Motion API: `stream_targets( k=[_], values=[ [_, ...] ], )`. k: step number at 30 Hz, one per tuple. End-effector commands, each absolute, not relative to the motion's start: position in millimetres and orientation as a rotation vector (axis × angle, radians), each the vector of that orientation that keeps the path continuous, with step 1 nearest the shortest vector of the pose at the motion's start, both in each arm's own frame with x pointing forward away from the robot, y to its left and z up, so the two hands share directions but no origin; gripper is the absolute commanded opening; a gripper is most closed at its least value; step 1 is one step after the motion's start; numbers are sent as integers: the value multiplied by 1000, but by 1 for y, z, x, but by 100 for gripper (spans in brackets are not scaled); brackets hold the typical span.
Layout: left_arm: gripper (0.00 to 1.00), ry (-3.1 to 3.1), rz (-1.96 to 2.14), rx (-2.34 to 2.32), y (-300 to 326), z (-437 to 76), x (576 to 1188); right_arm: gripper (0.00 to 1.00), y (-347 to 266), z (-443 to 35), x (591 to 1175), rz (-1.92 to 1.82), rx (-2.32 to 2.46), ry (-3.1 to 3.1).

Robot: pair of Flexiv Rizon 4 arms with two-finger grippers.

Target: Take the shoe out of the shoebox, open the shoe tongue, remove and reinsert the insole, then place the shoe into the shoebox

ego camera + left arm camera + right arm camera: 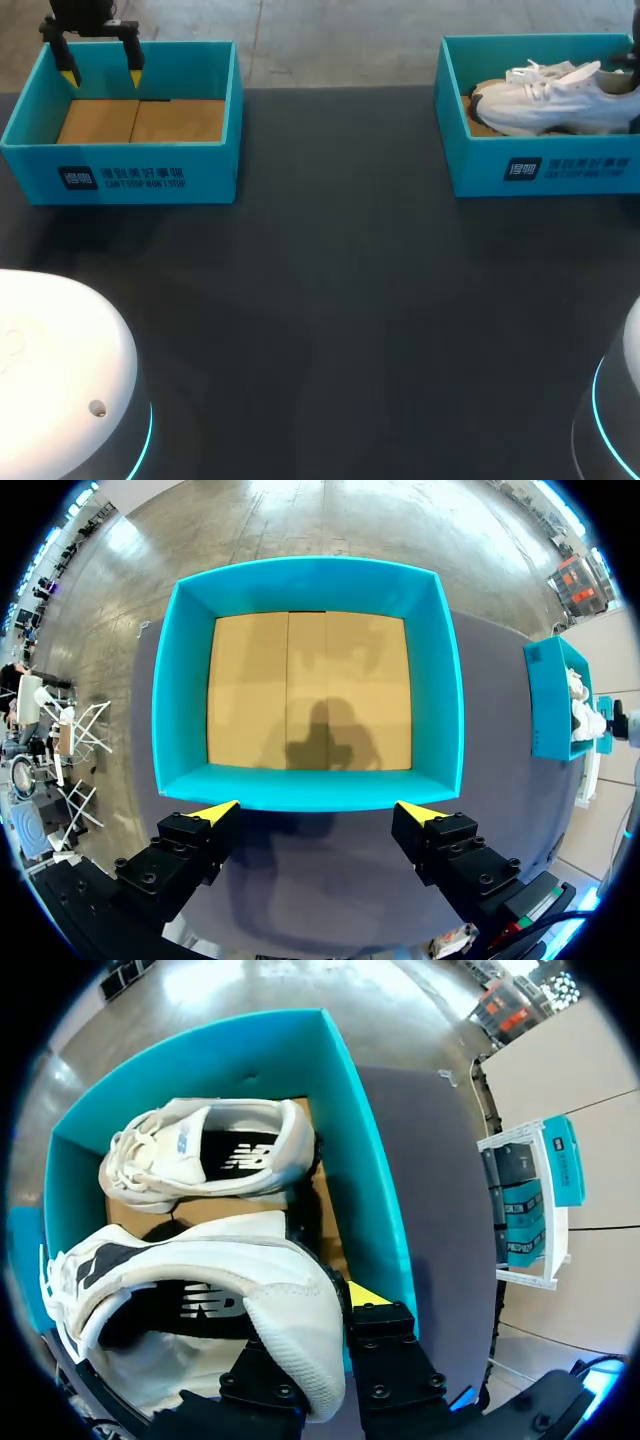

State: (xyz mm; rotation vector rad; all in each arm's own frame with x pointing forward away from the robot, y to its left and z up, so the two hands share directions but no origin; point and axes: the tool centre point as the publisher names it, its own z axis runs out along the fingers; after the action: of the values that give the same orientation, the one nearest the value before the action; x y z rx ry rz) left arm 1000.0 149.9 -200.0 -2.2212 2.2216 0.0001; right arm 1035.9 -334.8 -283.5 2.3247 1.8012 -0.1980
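Two white shoes are in the teal shoebox (540, 165) at the table's far right. In the right wrist view one shoe (200, 1155) stands upright on the box's cardboard floor. The other shoe (190, 1300) is nearer, and my right gripper (335, 1298) is shut on its heel wall, one yellow fingertip (365, 1294) outside and the other hidden inside. The head view shows this shoe (555, 100) riding at the height of the box's rim. My left gripper (101, 72) hangs open and holds nothing above the near wall of a second, empty teal box (120, 175).
The empty box (310, 790) has a bare cardboard floor and lies just ahead of my open left gripper (320, 815). A dark table (330, 300) stretches between the two boxes. The white bases of my arms (60, 380) stand at the near corners.
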Motion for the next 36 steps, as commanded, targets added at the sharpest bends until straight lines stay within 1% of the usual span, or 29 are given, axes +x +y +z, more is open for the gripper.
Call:
stream_targets(
  k=[1, 23, 36],
  values=[
    [100, 2222, 0, -2221, 150, -200, 1000, 0, -326, -266, 1034, -220, 2309, 1785],
    [100, 2222, 0, -2221, 150, -200, 1000, 0, -327, -211, 1033, -273, 2255, 1742],
    [100, 2222, 0, -2221, 150, -200, 1000, 0, -312, -184, 1001, -305, 2289, 1683]
  ],
)
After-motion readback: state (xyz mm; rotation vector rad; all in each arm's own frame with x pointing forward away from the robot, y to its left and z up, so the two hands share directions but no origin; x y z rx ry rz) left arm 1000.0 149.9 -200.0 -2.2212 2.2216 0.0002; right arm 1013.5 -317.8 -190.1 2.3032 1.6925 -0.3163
